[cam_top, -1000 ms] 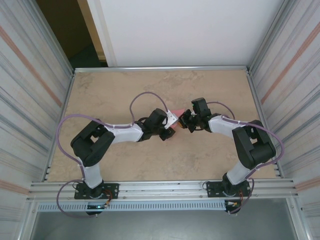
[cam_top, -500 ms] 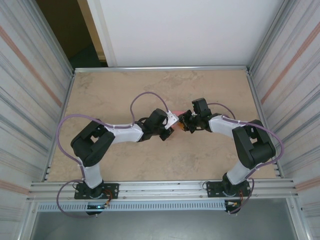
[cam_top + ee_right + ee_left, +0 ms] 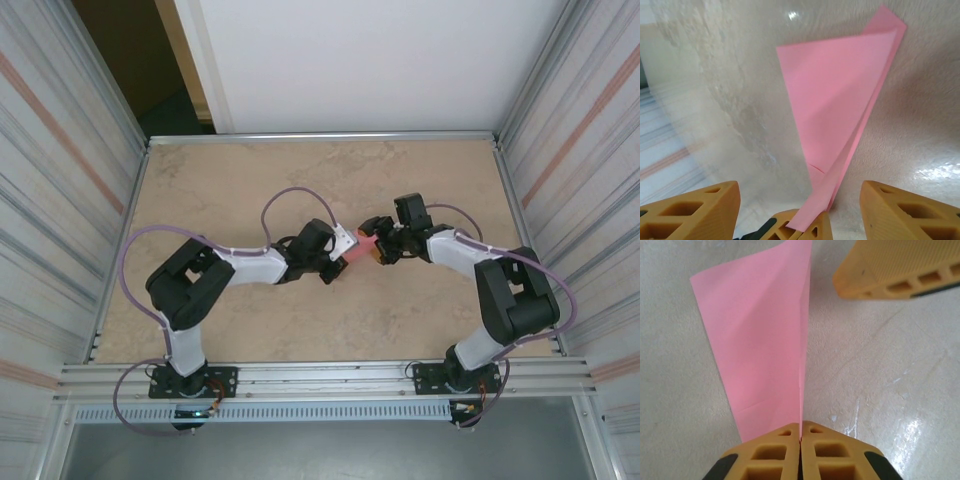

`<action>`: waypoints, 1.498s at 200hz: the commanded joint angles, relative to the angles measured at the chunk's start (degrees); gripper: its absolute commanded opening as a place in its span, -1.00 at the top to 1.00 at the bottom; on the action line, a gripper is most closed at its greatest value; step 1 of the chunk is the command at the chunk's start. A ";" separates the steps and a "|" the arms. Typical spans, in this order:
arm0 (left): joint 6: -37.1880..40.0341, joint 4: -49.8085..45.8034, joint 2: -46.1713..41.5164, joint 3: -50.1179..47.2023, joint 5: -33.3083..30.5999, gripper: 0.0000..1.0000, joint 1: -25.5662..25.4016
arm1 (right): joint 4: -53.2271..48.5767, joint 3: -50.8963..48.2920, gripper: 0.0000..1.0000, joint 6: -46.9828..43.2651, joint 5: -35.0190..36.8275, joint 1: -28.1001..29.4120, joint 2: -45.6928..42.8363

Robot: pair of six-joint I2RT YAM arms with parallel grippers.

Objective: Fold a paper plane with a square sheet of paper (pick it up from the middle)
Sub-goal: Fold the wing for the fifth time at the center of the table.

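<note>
Paper plane (image 3: 765, 340), where is it? – Jo

Middle of the table (image 3: 250, 330), between the two arms. Seen from overhead, the left gripper (image 3: 800, 440) is at its 9 o'clock and the right gripper (image 3: 799, 189) at its 3 o'clock. – Max

Look of it? – Jo

Thin, uniform pink. It's a narrow pointed wedge with one sharp crease down its length and one flap splayed off to the side. On the right wrist camera two layers show along the long edge, not flush at the far corner. – Max

Grips? – Jo

Left gripper is pinched tight on the narrow end, with the paper coming straight out between the tips. Right gripper is spread wide and not touching the paper. One orange finger (image 3: 900, 270) sits at 1 o'clock on the left wrist camera, apart from the sheet. Can't tell whether the far edge rests on the table. – Max
</note>
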 commanded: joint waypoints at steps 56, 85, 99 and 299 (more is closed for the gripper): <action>-8.56 -2.36 2.79 2.78 14.90 0.87 4.38 | -4.38 -1.57 -0.29 -8.51 3.47 -1.63 -4.89; -13.13 -4.05 3.99 4.61 18.27 0.89 5.46 | -4.22 -2.57 -0.32 -13.97 3.43 -1.76 -5.30; -15.80 -5.08 4.76 5.55 19.97 0.91 6.15 | -3.77 -2.82 -0.33 -16.88 2.10 -1.80 -4.80; -43.56 2.93 9.13 4.57 31.61 0.91 8.77 | -1.92 2.73 -0.27 -28.80 -7.34 -2.23 8.85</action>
